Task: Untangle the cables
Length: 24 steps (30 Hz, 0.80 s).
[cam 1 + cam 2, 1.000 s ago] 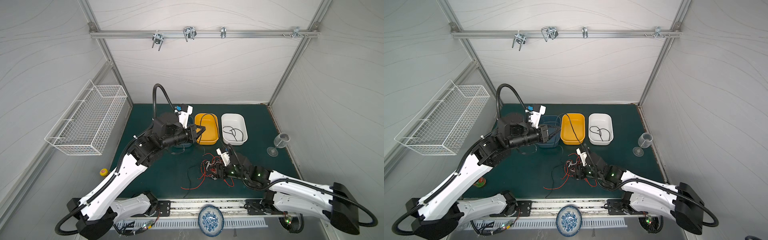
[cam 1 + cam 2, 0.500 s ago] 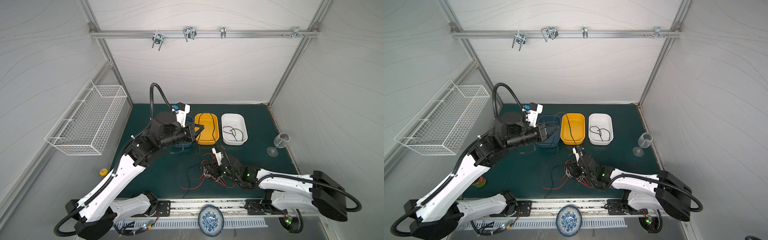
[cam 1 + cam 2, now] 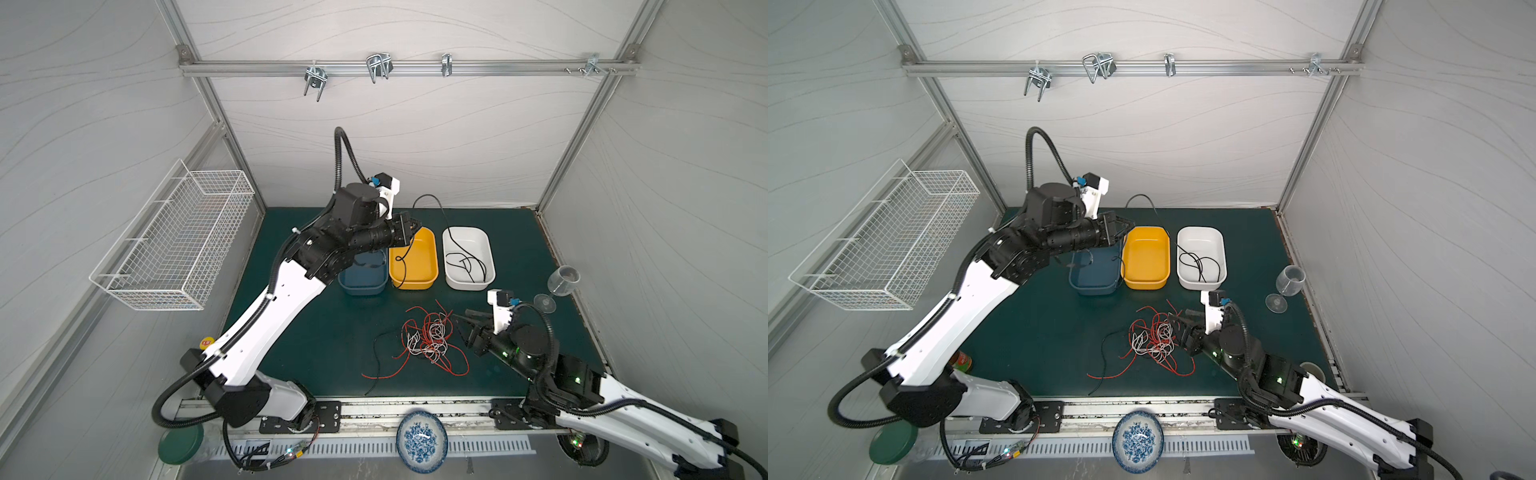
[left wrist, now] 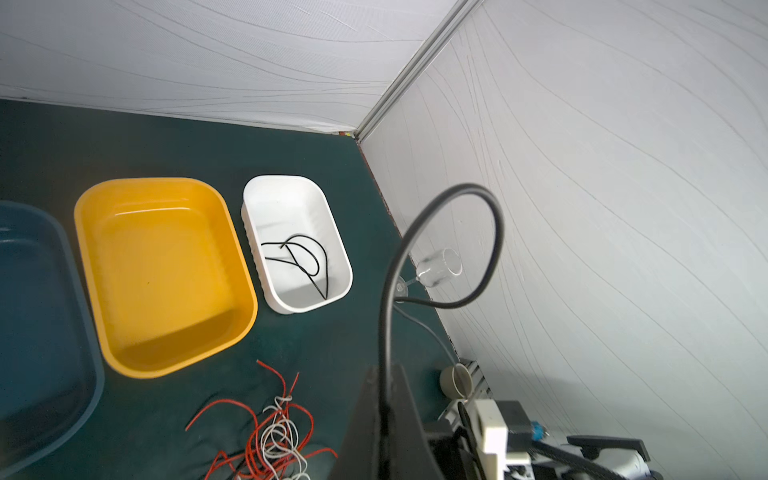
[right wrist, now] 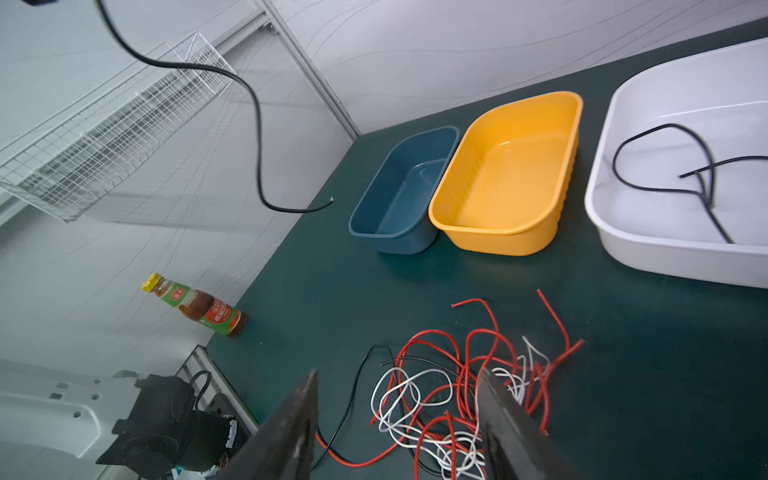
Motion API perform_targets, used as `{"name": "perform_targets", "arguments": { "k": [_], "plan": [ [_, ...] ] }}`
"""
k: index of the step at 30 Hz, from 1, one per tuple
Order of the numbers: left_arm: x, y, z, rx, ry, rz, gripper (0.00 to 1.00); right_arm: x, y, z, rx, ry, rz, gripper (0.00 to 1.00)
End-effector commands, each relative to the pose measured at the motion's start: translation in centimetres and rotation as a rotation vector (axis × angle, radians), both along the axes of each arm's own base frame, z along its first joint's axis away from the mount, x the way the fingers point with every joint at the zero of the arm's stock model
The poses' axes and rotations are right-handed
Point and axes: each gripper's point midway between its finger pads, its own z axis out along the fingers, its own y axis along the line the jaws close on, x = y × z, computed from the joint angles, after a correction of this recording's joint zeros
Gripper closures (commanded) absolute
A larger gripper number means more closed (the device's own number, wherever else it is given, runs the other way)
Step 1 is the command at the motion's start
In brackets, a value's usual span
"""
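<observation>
The left gripper [image 3: 410, 228] was clamped shut on a single black cable [image 3: 432, 198], held aloft above the yellow bin [image 3: 434, 259] and clear of the heap. The other cables, a red, white and black tangle [image 3: 428, 338], lay on the green surface [image 3: 311, 332] directly ahead of the right gripper [image 3: 462, 320]. Its jaws stood open, empty, just beside the knot. The right arm was much the nearer, and the loose red ends trailed away from it.

Near left open, far side blocked
I see bare mat [image 3: 307, 332] left of the cable tangle [image 3: 430, 340]; blue bin [image 3: 361, 284], yellow bin [image 3: 415, 283] and white bin [image 3: 469, 285] line the far side under a looping black cable [image 4: 387, 324]; wine glass [image 3: 562, 281] at right edge.
</observation>
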Motion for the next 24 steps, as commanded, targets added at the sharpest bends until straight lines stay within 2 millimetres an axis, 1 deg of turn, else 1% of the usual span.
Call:
{"name": "perform_targets", "arguments": {
  "k": [1,2,3,6,8,11,15,18,21,24],
  "plan": [
    [2.0,-2.3,1.8,-0.046,-0.075,-0.055,1.0,-0.1,-3.2,-0.4,-0.08,0.025,-0.083,0.38],
    [2.7,-3.1,1.9,-0.063,-0.08,-0.06,1.0,-0.2,-3.9,-0.1,-0.083,0.022,-0.098,0.38],
    [3.3,-3.6,2.6,-0.082,-0.098,-0.062,1.0,-0.2,-4.3,0.3,-0.084,0.016,-0.104,0.38],
    [5.5,-5.8,2.4,-0.11,-0.096,-0.076,1.0,-0.6,-5.4,0.9,-0.084,0.01,-0.11,0.37],
    [6.7,-7.4,2.2,-0.14,-0.079,-0.096,1.0,-0.8,-6.0,1.6,-0.065,-0.001,-0.117,0.37],
    [8.5,-9.6,1.0,-0.144,-0.065,-0.101,1.0,-1.0,-7.0,3.1,-0.038,-0.03,-0.129,0.36],
    [10.9,-11.7,-1.3,-0.164,-0.035,-0.084,1.0,-1.2,-7.7,4.9,-0.027,-0.065,-0.129,0.36],
    [12.2,-13.1,-2.2,-0.209,-0.035,-0.075,1.0,-1.5,-7.8,6.0,-0.015,-0.079,-0.113,0.36],
    [13.0,-15.0,-2.5,-0.277,-0.047,-0.084,1.0,-1.9,-7.8,7.0,0.01,-0.092,-0.091,0.36],
    [13.4,-17.1,-2.5,-0.368,-0.045,-0.113,1.0,-2.2,-7.7,7.8,0.025,-0.107,-0.066,0.36]
  ]
}}
